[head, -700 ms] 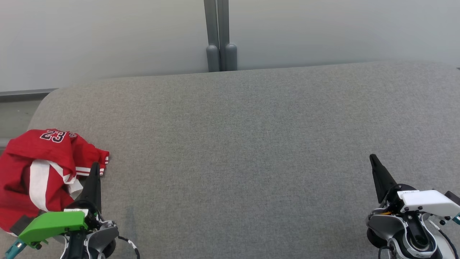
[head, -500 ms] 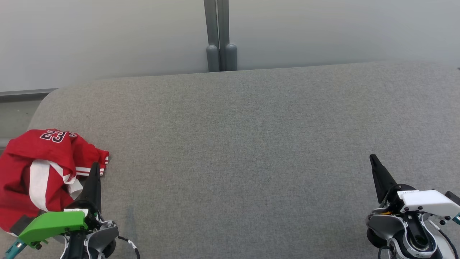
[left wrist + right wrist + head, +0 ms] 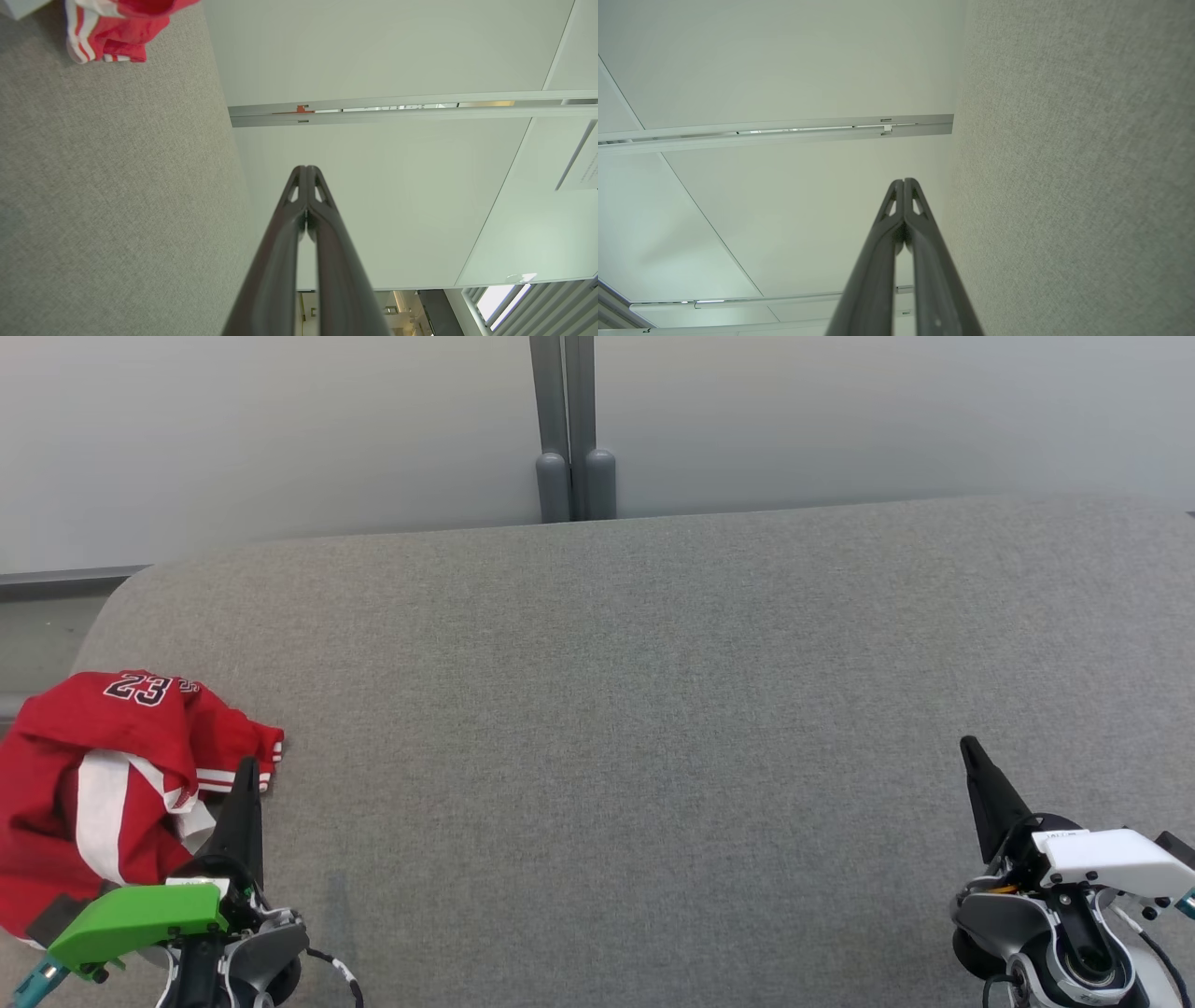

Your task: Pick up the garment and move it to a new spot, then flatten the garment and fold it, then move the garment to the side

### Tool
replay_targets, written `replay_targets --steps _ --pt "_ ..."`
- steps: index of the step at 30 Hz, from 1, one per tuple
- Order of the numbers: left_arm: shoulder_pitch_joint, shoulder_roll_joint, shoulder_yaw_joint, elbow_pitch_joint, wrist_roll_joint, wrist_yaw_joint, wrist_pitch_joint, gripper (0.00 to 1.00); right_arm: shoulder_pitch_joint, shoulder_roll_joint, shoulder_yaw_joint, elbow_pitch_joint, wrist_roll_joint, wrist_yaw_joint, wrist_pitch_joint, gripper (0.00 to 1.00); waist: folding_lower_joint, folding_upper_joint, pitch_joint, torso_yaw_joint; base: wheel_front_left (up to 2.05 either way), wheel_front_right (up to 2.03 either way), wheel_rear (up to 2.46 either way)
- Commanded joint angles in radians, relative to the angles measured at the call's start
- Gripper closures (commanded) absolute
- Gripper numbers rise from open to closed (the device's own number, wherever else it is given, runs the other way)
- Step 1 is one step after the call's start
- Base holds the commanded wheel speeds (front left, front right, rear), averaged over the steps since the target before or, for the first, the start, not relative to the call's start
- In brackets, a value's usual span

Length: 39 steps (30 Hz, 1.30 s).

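While the red garment [image 3: 93,784] lies crumpled on the bench [image 3: 607,709], left gripper [image 3: 247,765] and right gripper [image 3: 968,745] show fingers closed, empty.

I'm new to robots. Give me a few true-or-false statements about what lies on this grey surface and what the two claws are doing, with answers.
1. The crumpled red jersey with white stripes and the number 23 lies near the left edge of the grey fabric surface. True.
2. The left gripper holds the jersey. False: its fingers are shut on nothing, with the jersey lying beside them.
3. The right gripper is shut and empty. True.
4. The jersey is folded flat. False: it is bunched up.
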Motion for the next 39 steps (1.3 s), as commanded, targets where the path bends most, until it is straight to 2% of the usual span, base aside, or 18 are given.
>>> replay_targets --steps 1,19,20,31,39 --pt "0.012 0.006 0.002 -0.001 0.0 -0.005 0.003 1.0 0.009 -0.004 -0.001 -0.005 0.007 0.001 0.003 1.0 -0.0001 0.0 0.0 0.0 0.0 0.0 0.0" --pt "0.012 0.006 0.002 -0.001 0.0 -0.005 0.003 1.0 0.009 -0.004 -0.001 -0.005 0.007 0.001 0.003 1.0 -0.0001 0.0 0.0 0.0 0.0 0.0 0.0" --pt "0.0 -0.001 0.0 0.003 0.0 0.0 -0.001 0.0 0.001 0.001 0.0 0.003 -0.001 0.0 0.0 0.0 0.0 0.0 0.0 0.0 0.0 0.0 0.0" --pt "-0.006 -0.002 -0.025 0.03 0.034 0.0 -0.044 0.0 0.002 -0.006 0.037 0.015 -0.039 0.0 -0.039 0.0 0.0 0.0 0.003 0.0 0.0 0.0 0.0" --pt "-0.016 -0.001 -0.031 0.039 0.135 0.0 -0.081 0.0 -0.02 -0.024 0.074 0.028 -0.115 0.0 -0.081 0.0 0.0 0.0 0.006 0.0 0.0 0.0 0.0"
